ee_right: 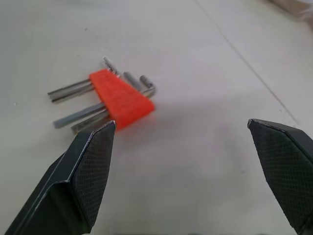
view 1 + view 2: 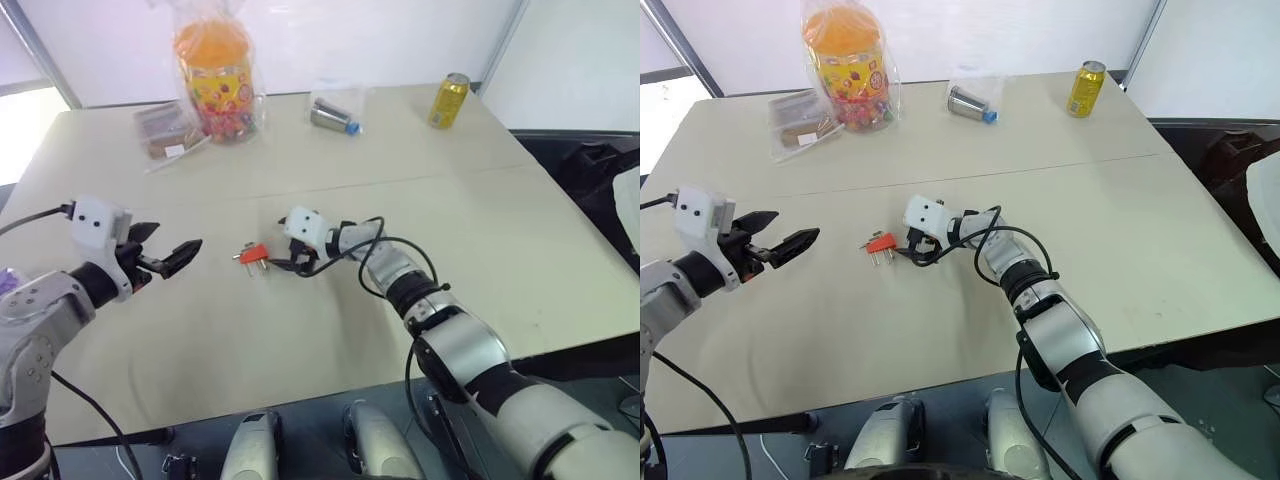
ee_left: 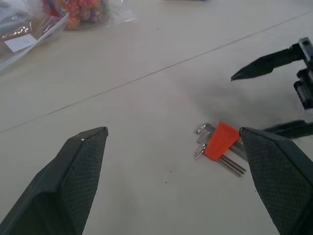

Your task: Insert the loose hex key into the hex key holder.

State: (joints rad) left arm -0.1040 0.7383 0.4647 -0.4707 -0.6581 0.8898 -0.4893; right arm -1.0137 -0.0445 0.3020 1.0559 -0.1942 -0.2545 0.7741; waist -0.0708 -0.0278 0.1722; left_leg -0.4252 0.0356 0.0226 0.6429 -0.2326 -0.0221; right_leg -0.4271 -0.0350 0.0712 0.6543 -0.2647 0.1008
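Red-orange hex key holder flat on the table, between two wide-open, empty claws.

Whether the loose hex key lies among those in the hex key holder cannot be told.

Red-orange hex key holder, beige table, yellow can

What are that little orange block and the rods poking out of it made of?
The hex key holder looks like matte red-orange moulded plastic: flat, even colour with no glints. The hex keys in it look like bare grey metal, dully shiny with crisp straight edges, probably steel.
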